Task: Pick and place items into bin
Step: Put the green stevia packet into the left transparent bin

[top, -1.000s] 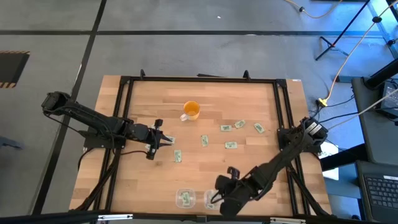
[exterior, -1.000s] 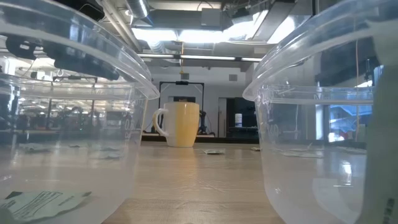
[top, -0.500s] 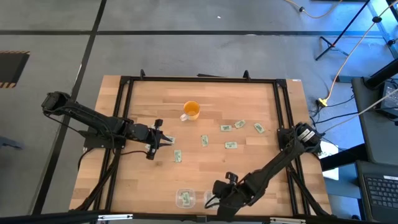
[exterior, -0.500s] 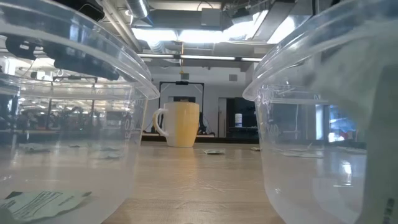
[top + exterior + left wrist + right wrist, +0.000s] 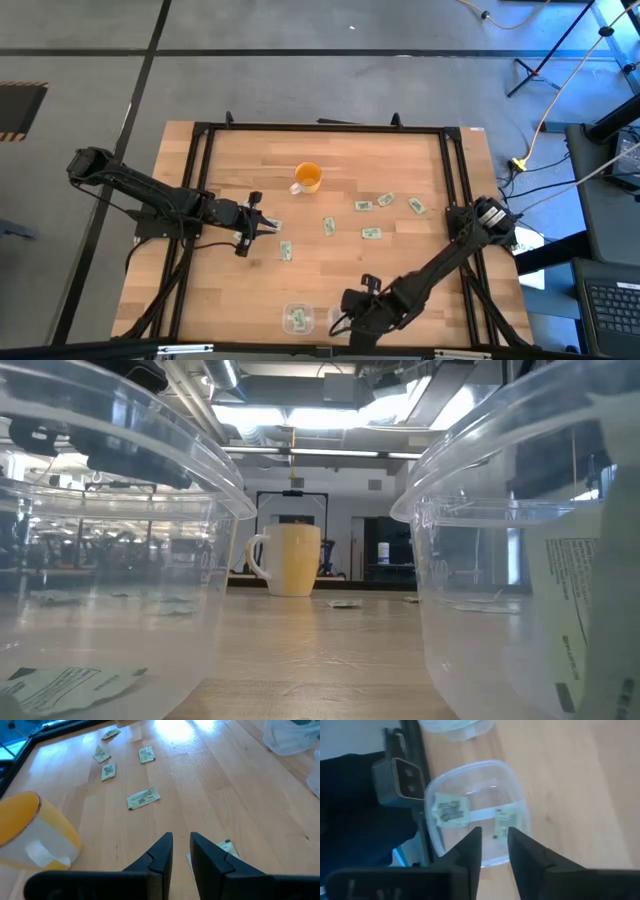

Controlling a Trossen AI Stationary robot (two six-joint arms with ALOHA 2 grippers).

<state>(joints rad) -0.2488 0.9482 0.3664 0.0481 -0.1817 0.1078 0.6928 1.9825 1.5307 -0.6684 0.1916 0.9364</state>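
Note:
Several pale green packets lie flat on the wooden table, right of the orange cup. Two clear bins stand at the near edge. The left bin holds one packet. My right gripper hovers open above the right bin, pointing down. That bin holds one flat packet and a second packet just beyond the fingertips, which stands upright in the low view. My left gripper is open, low over the table at the left, with a packet beside one finger.
A black metal frame borders the table on all sides. A small camera block sits at the near edge beside the right bin. The wood between the cup and the bins has packets on it.
My right gripper has shifted a little toward the table's left, over the right bin. In the low view a packet has come down beside the pale shape at that bin's right side. It now shows as an upright packet with its print visible.

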